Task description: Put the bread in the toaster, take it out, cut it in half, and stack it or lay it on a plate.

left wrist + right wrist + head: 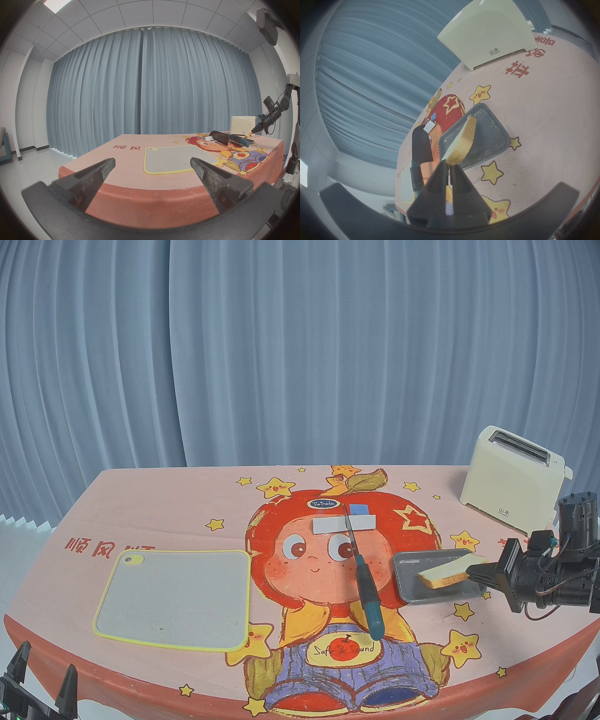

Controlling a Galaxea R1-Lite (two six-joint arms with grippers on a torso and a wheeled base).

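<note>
A slice of bread (451,570) (462,142) hangs tilted just above the grey tray (412,584) (490,134), pinched at one edge by my right gripper (478,574) (450,162), which is shut on it. The cream toaster (514,479) (487,32) stands behind the tray at the table's right rear, its slot facing up. A knife (364,577) with a teal handle lies across the middle of the table, blade on a white rest (344,523). My left gripper (153,168) is open and holds nothing, low off the table's front left edge.
A grey cutting board (178,597) (175,157) with a yellow rim lies flat on the left half of the table. The cartoon tablecloth covers the whole top. Blue curtains hang behind the table. Crumbs dot the tray and the cloth beside it.
</note>
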